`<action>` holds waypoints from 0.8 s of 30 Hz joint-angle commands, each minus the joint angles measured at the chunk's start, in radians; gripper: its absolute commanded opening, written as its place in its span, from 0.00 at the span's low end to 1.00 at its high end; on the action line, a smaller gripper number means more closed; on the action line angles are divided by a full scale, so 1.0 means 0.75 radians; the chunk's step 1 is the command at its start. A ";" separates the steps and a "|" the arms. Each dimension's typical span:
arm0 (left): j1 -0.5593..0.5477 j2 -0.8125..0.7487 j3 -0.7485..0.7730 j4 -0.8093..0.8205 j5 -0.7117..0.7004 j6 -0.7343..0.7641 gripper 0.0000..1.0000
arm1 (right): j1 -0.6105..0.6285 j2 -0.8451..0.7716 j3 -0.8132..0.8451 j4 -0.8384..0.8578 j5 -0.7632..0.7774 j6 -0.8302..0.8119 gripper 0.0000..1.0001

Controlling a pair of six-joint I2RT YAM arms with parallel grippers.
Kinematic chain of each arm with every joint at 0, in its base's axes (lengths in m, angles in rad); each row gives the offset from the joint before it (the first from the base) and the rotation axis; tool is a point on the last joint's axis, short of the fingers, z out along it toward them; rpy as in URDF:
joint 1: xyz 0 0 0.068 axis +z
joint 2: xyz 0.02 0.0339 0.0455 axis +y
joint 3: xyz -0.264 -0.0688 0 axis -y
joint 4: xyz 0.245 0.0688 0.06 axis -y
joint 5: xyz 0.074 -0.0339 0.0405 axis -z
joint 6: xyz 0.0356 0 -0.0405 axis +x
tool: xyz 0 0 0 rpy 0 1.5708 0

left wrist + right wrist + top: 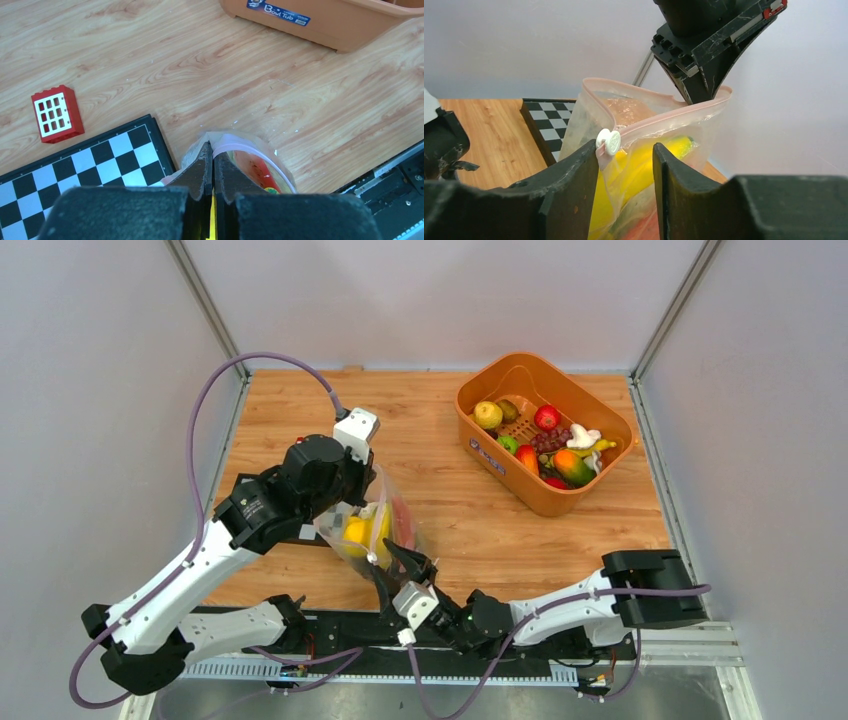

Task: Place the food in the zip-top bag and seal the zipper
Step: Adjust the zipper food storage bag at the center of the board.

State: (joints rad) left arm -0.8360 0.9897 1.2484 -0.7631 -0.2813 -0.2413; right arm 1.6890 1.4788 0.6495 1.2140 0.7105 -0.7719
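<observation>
The zip-top bag [375, 525] hangs upright at the table's near middle, with a yellow banana [649, 160] and a red watermelon slice [255, 170] inside. My left gripper [211, 150] is shut on the bag's top rim and holds it up; it also shows in the top view [362, 485]. The pink zipper [669, 117] is parted behind a small white slider [610, 141]. My right gripper [624, 165] is open, its jaws either side of the bag's near edge just below the slider; it shows in the top view too [400, 565]. More food lies in the orange basket [480, 455]: lemon [487, 414], apple [546, 418], mango [572, 468].
A checkerboard [75, 170] lies on the wooden table under and left of the bag. A small red block with a white window grid sits beyond it. The orange basket's wall [325, 20] stands at the far right. Grey walls close in the table.
</observation>
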 commanded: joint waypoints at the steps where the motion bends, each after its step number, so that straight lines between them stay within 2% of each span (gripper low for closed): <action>1: 0.008 -0.031 0.006 0.105 0.028 -0.028 0.00 | 0.002 0.080 0.027 0.266 0.089 -0.134 0.43; 6: 0.011 -0.035 0.004 0.108 0.034 -0.026 0.00 | 0.002 0.088 0.038 0.166 0.044 -0.054 0.44; 9: 0.010 -0.041 0.001 0.112 0.040 -0.025 0.00 | 0.000 0.117 0.040 0.206 0.078 -0.090 0.43; 13: 0.010 -0.047 -0.004 0.123 0.052 -0.028 0.00 | -0.005 0.162 0.044 0.267 0.065 -0.159 0.30; 16: 0.010 -0.044 -0.004 0.122 0.056 -0.028 0.00 | -0.005 0.187 0.050 0.279 0.075 -0.173 0.30; 24: 0.010 -0.048 -0.010 0.129 0.066 -0.025 0.00 | -0.034 0.179 0.035 0.337 0.096 -0.184 0.19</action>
State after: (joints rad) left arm -0.8352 0.9760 1.2404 -0.7429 -0.2440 -0.2420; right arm 1.6779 1.6218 0.6525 1.3849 0.7586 -0.9051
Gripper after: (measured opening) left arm 0.008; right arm 0.216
